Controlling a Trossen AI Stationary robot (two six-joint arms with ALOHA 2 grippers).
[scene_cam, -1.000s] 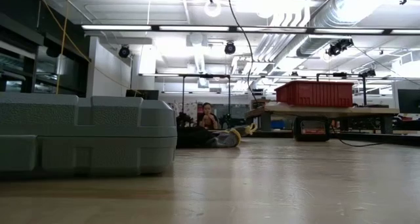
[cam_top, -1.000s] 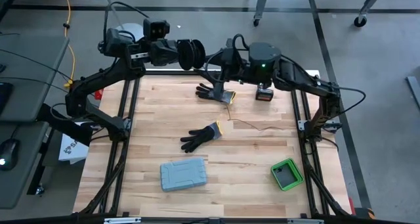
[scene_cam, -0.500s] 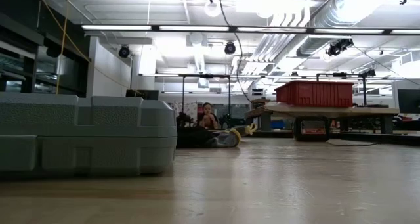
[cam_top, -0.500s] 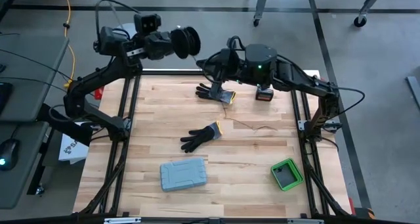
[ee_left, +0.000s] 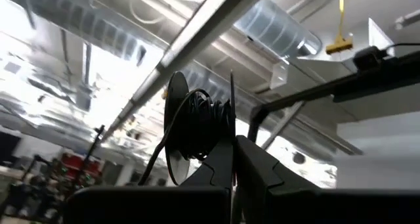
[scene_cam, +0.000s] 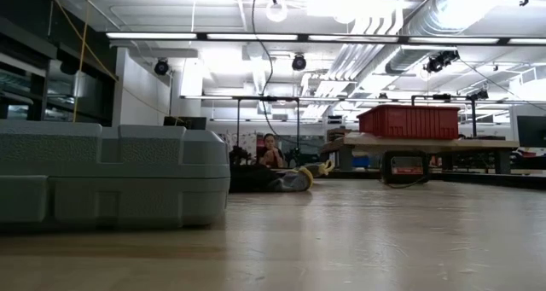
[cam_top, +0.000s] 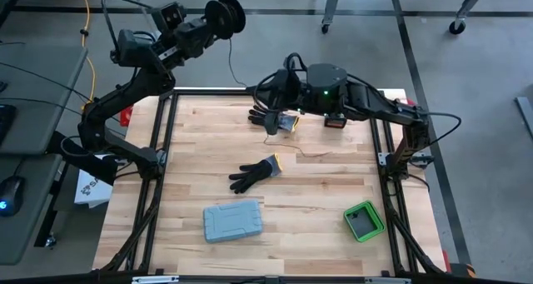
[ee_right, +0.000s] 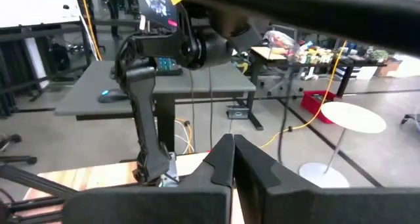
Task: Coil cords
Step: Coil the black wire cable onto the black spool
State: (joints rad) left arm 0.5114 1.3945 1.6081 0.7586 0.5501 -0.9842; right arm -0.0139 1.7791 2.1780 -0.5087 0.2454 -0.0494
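Since the earlier frame, my left gripper (cam_top: 218, 16) had swung up and back, carrying the black spool (cam_top: 226, 13) from beside my right arm to a spot beyond the counter's (cam_top: 316, 202) far edge, and my right gripper (cam_top: 268, 93) had snapped from about half open to closed.

My left gripper's fingers (ee_left: 252, 166) were pressed together on the spool (ee_left: 193, 133), gripping it at its flange. The spool sat high in the air, its axle lying roughly level and its round faces standing upright. My right gripper hovered over the counter's far edge, above the far black glove (cam_top: 268, 116), fingers (ee_right: 223, 159) pinched tight; whether the thin wire was caught between them I could not tell.

The cord (cam_top: 236, 63) ran as a fine dark line from the spool down toward my right gripper, long axis running roughly front to back, then trailed loosely across the wood (cam_top: 312, 156) toward the right side. In the low view it showed as a thin strand (scene_cam: 266, 78) hanging from above. Much of its length was too thin to trace.

A second black glove (cam_top: 255, 173), a grey case (cam_top: 232, 221) and a green box (cam_top: 363, 221) lay on the counter, well apart.
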